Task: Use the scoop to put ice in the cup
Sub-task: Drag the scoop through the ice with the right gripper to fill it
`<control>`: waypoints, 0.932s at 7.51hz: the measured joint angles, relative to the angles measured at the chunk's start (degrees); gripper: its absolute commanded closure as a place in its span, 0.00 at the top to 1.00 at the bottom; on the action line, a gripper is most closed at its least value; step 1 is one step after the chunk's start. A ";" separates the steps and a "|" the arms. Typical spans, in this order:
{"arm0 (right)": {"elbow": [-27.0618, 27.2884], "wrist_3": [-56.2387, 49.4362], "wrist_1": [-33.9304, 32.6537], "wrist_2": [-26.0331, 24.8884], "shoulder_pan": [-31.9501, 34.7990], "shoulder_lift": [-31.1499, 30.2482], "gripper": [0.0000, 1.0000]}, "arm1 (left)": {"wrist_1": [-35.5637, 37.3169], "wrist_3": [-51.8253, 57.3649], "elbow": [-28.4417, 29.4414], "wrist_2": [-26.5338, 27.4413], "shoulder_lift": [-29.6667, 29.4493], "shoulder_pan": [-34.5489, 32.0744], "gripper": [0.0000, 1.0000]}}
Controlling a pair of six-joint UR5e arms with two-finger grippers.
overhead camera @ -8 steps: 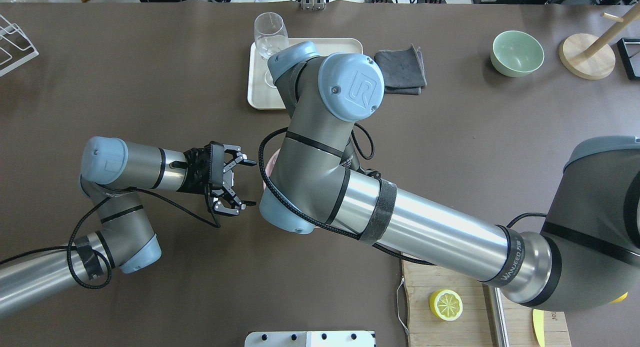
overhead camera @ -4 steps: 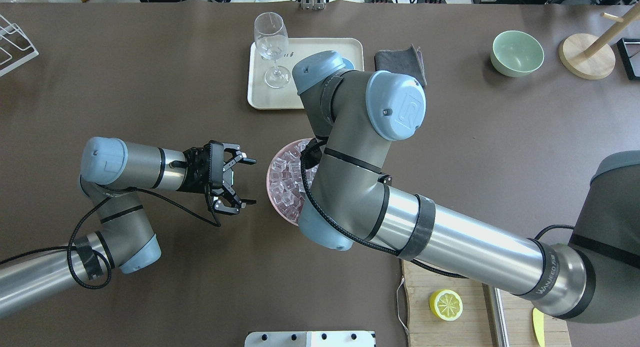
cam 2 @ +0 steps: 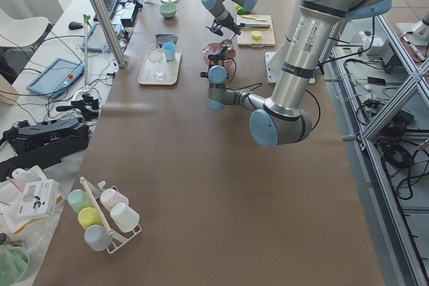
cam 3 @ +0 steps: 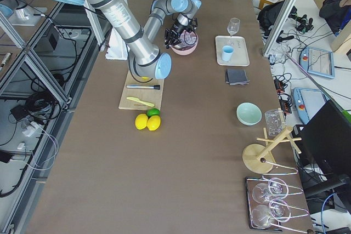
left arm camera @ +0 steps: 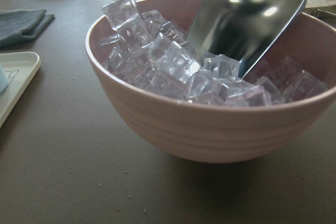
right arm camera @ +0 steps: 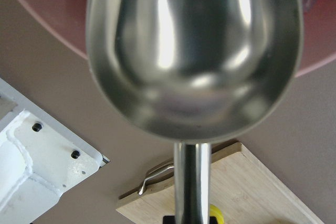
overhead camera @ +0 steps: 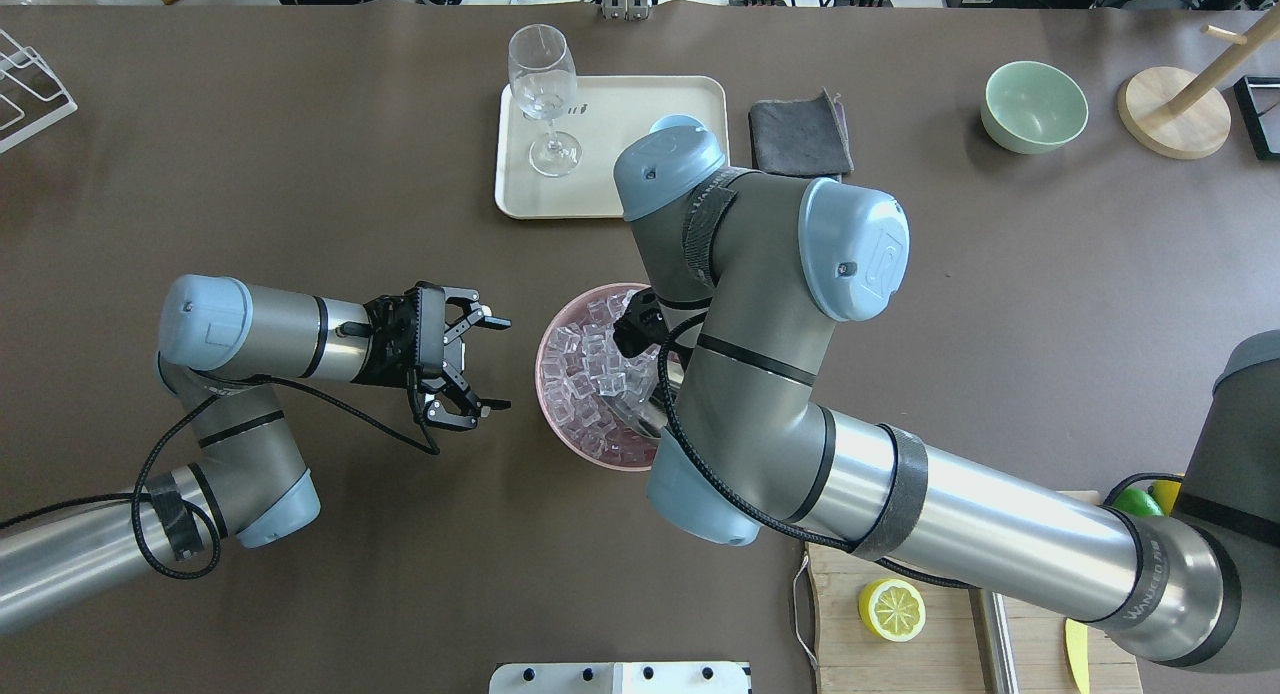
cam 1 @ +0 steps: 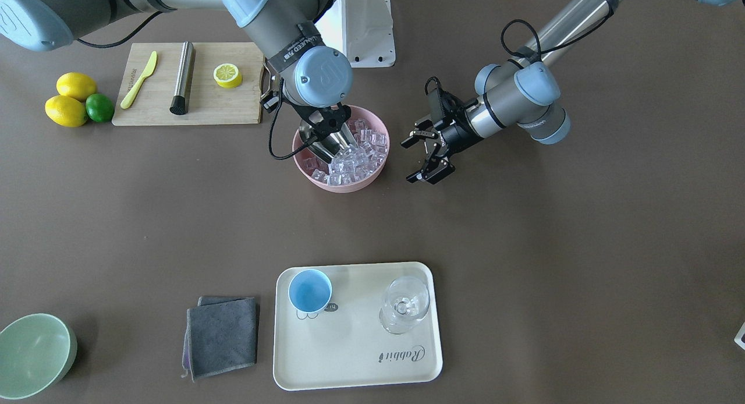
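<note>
A pink bowl (cam 1: pixel 343 184) heaped with clear ice (cam 1: pixel 364 153) stands mid-table. The shiny steel scoop (cam 1: pixel 333 145) slants down into the ice on the bowl's side away from my left gripper, and my right gripper (cam 1: pixel 321 126) is shut on its handle. In the left wrist view the scoop (left arm camera: pixel 247 19) has its mouth buried among the ice (left arm camera: pixel 168 66) cubes. My left gripper (overhead camera: pixel 500 364) hovers open and holds nothing, a short gap from the bowl (overhead camera: pixel 560 429). The light-blue cup (cam 1: pixel 309 290) stands upright on the cream tray (cam 1: pixel 361 357), far from both grippers.
A stemmed glass (cam 1: pixel 404 305) shares the tray. A grey cloth (cam 1: pixel 222 336) and a green bowl (cam 1: pixel 32 354) lie beyond it. Near the robot's base, a cutting board (cam 1: pixel 233 107) holds a half lemon, a yellow knife and a steel rod; lemons and a lime (cam 1: pixel 99 107) sit beside it.
My right arm has swung back off the tray, uncovering the pink bowl, and the scoop now sits in the ice. The left arm has not moved.
</note>
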 measured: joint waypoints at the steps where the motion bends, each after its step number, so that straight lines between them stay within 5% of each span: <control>1: 1.68 -0.01 0.41 -1.35 -0.31 -0.19 0.00 | -0.01 -0.01 -0.10 0.00 0.03 -0.04 0.98; 7: 4.61 0.44 9.47 -8.64 -1.95 -2.99 0.00 | -0.01 -0.10 -0.24 0.03 0.11 -0.17 0.98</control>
